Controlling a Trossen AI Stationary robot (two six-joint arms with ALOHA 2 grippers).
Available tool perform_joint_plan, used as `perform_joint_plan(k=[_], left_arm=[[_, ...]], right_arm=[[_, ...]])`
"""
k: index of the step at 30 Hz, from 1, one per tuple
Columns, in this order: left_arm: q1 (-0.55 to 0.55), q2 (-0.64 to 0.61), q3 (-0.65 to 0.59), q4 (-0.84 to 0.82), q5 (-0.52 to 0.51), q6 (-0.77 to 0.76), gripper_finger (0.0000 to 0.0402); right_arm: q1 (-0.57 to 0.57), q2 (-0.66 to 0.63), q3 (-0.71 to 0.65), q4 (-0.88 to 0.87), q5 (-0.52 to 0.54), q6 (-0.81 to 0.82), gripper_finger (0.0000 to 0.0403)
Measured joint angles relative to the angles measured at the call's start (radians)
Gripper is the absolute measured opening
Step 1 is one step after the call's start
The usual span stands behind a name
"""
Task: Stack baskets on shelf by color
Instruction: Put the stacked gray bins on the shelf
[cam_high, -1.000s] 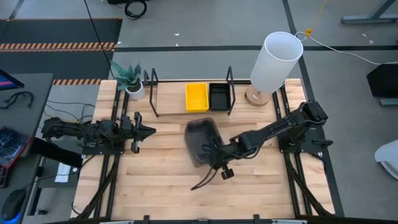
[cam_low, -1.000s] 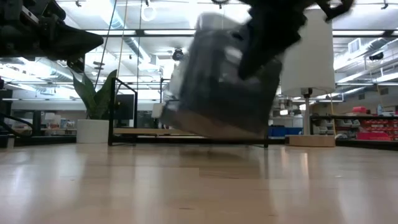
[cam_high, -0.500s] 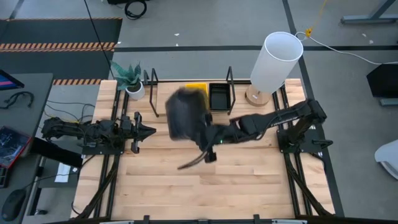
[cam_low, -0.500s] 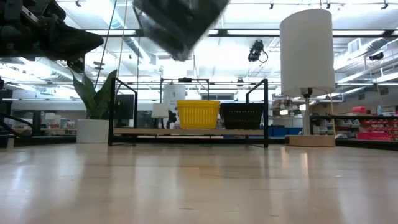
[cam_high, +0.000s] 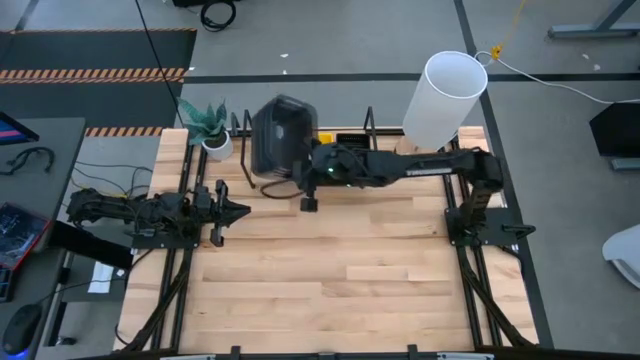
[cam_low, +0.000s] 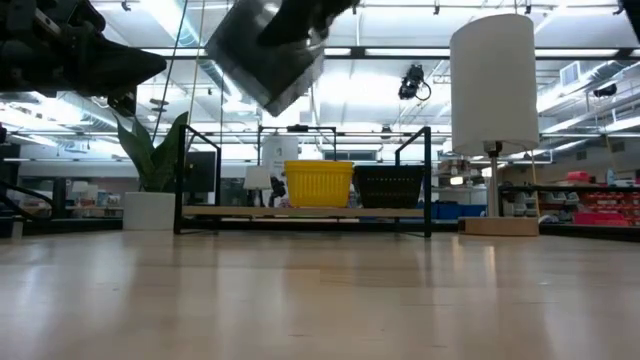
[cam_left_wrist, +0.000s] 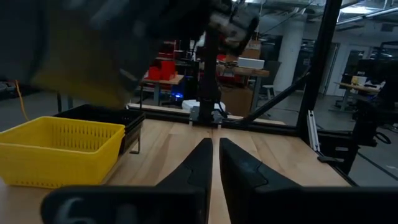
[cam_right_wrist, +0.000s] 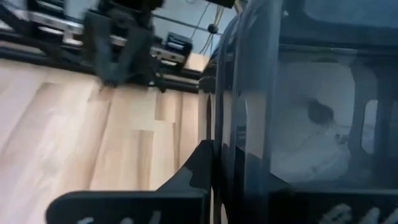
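Resting at the near-left part of the light-wood bench (cam_high: 330, 290), the left tool (cam_high: 240, 211) points toward the middle with its two dark fingers (cam_left_wrist: 199, 163) pressed together on nothing; it lies in front of the low light-wood shelf with thin black wire uprights (cam_high: 250, 165), just off that shelf's left end. Farther back, the right tool (cam_high: 300, 160) reaches across from the right side and is clamped on the rim of a large dark grey plastic basket with rounded corners (cam_high: 278, 135). That basket hangs tilted in the air above the shelf's left portion, clear of the board. On the shelf itself, right of the lifted basket, sits a bright yellow rectangular plastic basket (cam_low: 318, 185), and just beside it, farther right, a small black perforated basket (cam_low: 390, 186). Off the shelf's left end stands a small green plant in a white pot (cam_high: 210, 130); off its right end, a tall white cylindrical lamp (cam_high: 443, 100).
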Motion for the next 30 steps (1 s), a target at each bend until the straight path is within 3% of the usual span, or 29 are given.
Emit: perform_joint_plan(k=[12, 30], left_arm=[[0.000, 0.000, 0.000, -0.004, 0.000, 0.000, 0.0029], [0.000, 0.000, 0.000, -0.004, 0.000, 0.000, 0.0032]], right_arm=[[-0.131, 0.189, 0.051, 0.061, -0.088, 0.014, 0.0023], [-0.184, 0.445, 0.351, -0.210, -0.163, 0.009, 0.0023]])
